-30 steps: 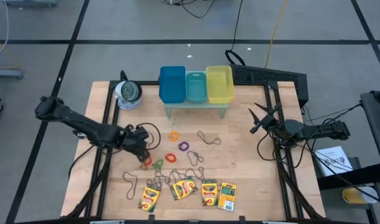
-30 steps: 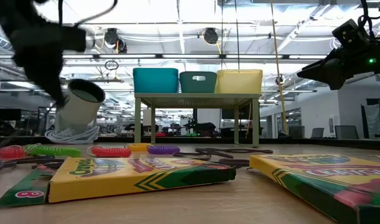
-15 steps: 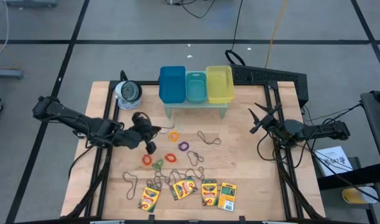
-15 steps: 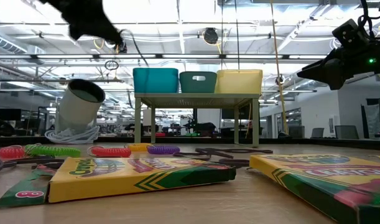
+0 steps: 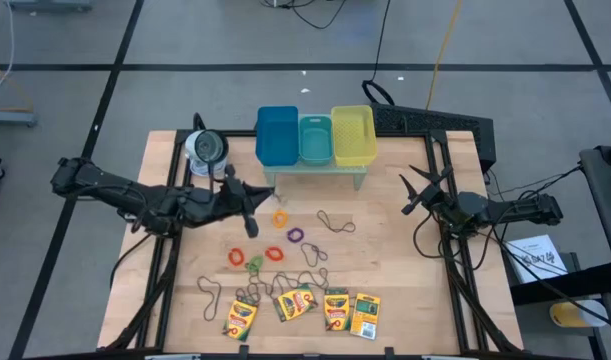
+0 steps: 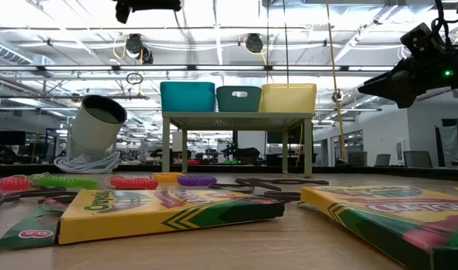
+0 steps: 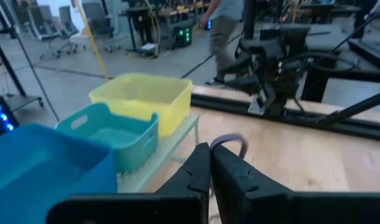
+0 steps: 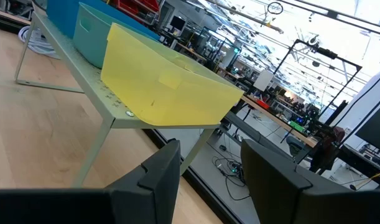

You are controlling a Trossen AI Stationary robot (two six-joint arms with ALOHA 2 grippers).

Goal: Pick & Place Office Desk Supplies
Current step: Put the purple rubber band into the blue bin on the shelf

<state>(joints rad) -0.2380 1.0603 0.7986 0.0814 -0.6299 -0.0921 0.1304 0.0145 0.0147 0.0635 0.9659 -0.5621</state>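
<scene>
The left gripper has its two dark fingers pressed together around a thin brownish wiry loop, which arcs out just past the fingertips. In the overhead view this left gripper hangs above the desk, just in front of the small pale green stand that carries three bins: blue, teal and yellow.

The left arm stretches back from there to the desk's left edge. A silvery-white roll stands near the back left corner.

On the desk in front of the stand lie an orange ring band, a purple ring band, a red ring band, a green ring band and another red ring band (all close together, near the middle). Thin brownish wiry loops lie among them.

Four yellow-and-green crayon boxes sit in a row near the front edge.

The right gripper waits at the right side of the desk, raised, its fingers spread apart and holding nothing.
</scene>
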